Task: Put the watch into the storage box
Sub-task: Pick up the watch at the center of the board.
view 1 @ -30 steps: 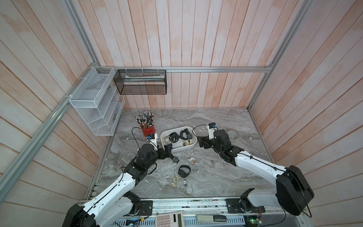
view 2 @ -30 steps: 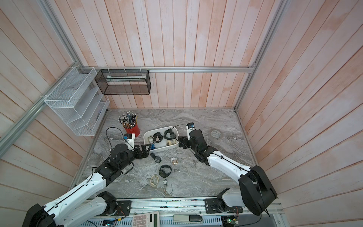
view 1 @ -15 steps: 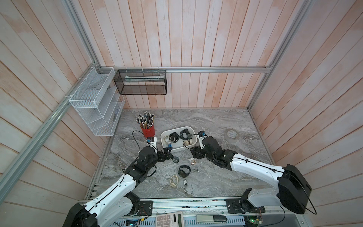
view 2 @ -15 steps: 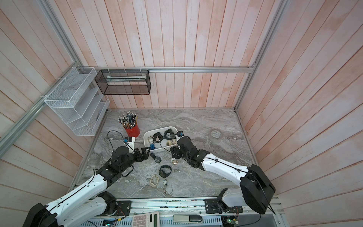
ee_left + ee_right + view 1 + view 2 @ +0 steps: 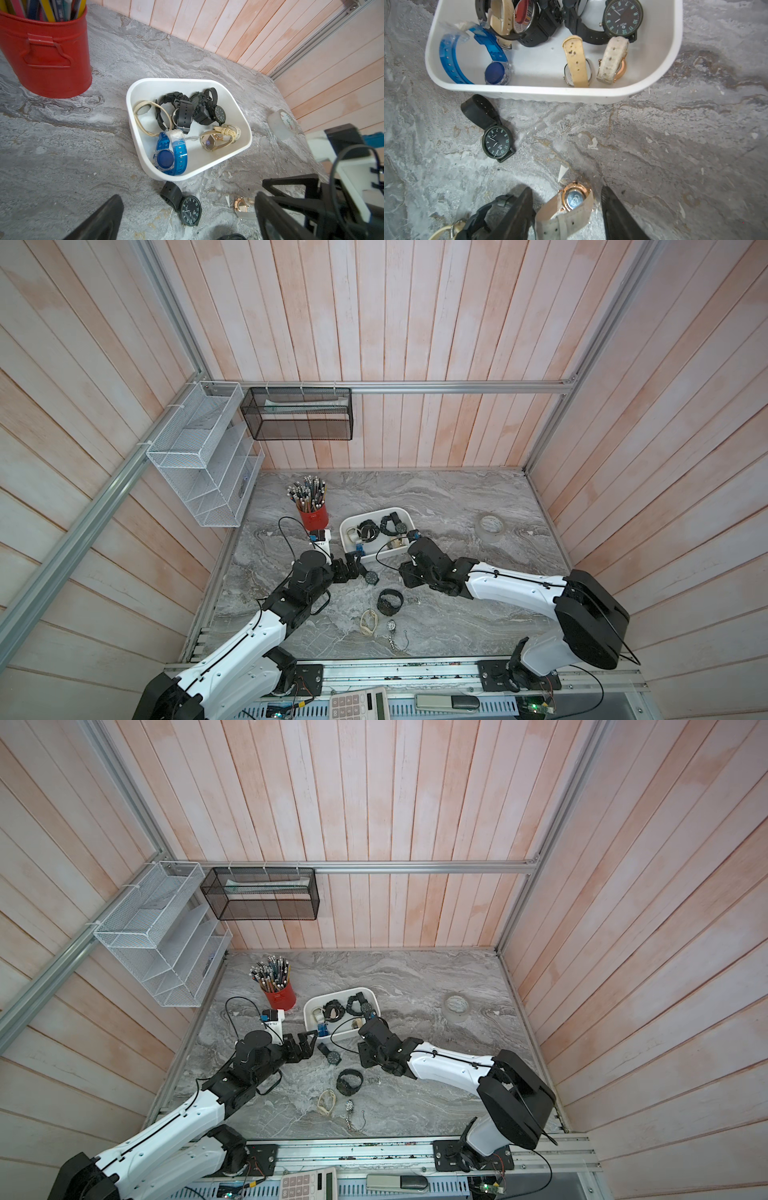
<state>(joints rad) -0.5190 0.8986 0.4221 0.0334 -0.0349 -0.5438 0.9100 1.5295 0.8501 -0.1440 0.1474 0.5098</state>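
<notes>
Three loose pieces lie nearest you on the counter [image 5: 457,614]: a cream loop of strap [image 5: 369,621], a small round metal case [image 5: 391,625] on a thin chain, and just past them a black textured band [image 5: 390,600] curled into a ring.

Next is the watch [image 5: 576,200], lying on the counter short of the box. It has a round rose-gold case with a glossy bluish disc in its middle and a pale punched strap. Your right gripper [image 5: 566,207] stands over it with its matte black fingers [image 5: 519,214] spread to either side. One finger sits at the strap's edge and the other shows a sliver of counter between, so nothing is pinched.

Near it lies a black watch [image 5: 497,143] with a dark dial, pale numerals and a smooth strap. It sits just in front of your left gripper [image 5: 348,569], whose fingers are spread wide and hold nothing.

Beyond is the storage box [image 5: 542,94], smooth white plastic with rounded corners and a thick rim. It holds a translucent blue watch [image 5: 452,62], three cream-strapped watches [image 5: 575,62] and a tangle of black watches [image 5: 620,18]. Farther back stand a red metal pencil cup [image 5: 312,516] and a clear tape roll [image 5: 490,526].

The counter is grey and veined like stone, scuffed and flecked with pale chips. Pale pinkish wood planks [image 5: 415,323] wall it in, crossed by aluminium rails [image 5: 457,386]. A white wire-mesh rack [image 5: 183,439] hangs on the left arm's side, and a black mesh basket [image 5: 297,423] hangs at the back.
</notes>
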